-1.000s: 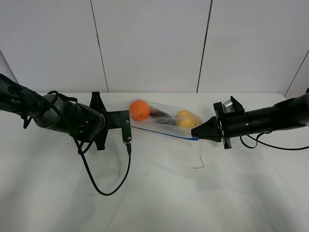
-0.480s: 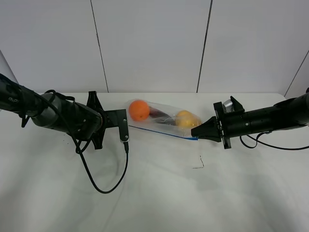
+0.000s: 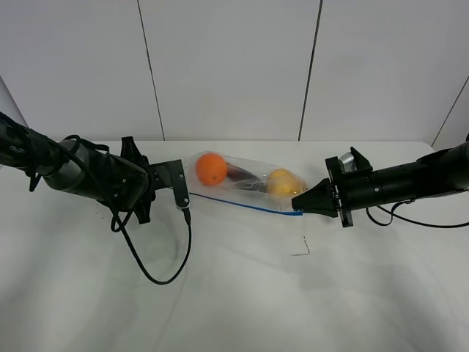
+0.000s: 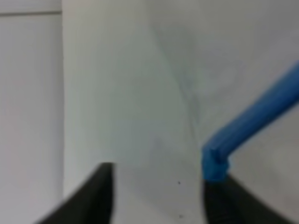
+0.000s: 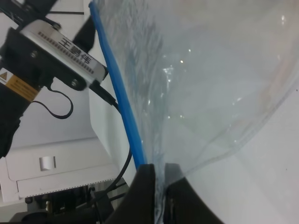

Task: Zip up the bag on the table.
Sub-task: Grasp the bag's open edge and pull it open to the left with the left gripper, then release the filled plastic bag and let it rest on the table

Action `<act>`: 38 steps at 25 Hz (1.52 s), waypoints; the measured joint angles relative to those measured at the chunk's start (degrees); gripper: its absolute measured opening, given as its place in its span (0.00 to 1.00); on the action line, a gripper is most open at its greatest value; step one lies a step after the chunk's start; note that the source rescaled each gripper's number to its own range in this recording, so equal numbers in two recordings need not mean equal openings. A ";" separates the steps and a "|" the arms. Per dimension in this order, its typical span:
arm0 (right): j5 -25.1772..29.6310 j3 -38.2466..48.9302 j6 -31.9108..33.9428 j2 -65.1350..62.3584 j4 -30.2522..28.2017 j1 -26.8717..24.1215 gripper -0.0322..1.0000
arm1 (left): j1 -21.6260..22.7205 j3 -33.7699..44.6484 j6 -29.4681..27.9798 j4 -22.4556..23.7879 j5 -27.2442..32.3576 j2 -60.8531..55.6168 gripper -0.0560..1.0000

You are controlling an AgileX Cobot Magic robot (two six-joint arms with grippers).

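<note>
white table (image 3: 234,293) on my feed, bag (image 3: 245,180) lying mid-table toward the back, blue zip strip (image 3: 242,203) facing front. right gripper (image 3: 297,206) pinches its right corner; left gripper (image 3: 183,193) at the other end, jaws apart, strip end just beside one finger.

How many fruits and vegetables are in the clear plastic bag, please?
3: round orange at the left end, dark eggplant in the middle, yellow pear at the right end; more may be hidden.
</note>
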 joint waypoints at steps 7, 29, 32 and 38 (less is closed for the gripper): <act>0.00 0.00 0.00 0.00 0.00 0.00 0.03 | 0.00 -0.09 -5.05 -0.66 -2.85 -4.84 0.87; 0.06 0.00 0.04 0.00 0.00 0.00 0.03 | 12.04 -22.99 30.98 -61.98 13.79 -22.00 0.88; 0.06 0.00 0.04 0.00 0.00 0.00 0.03 | 15.45 -22.99 31.15 -64.29 15.20 -25.96 0.88; 0.06 0.00 0.04 0.00 -0.24 0.00 0.03 | 22.16 -23.04 33.82 -70.66 23.14 -31.55 0.88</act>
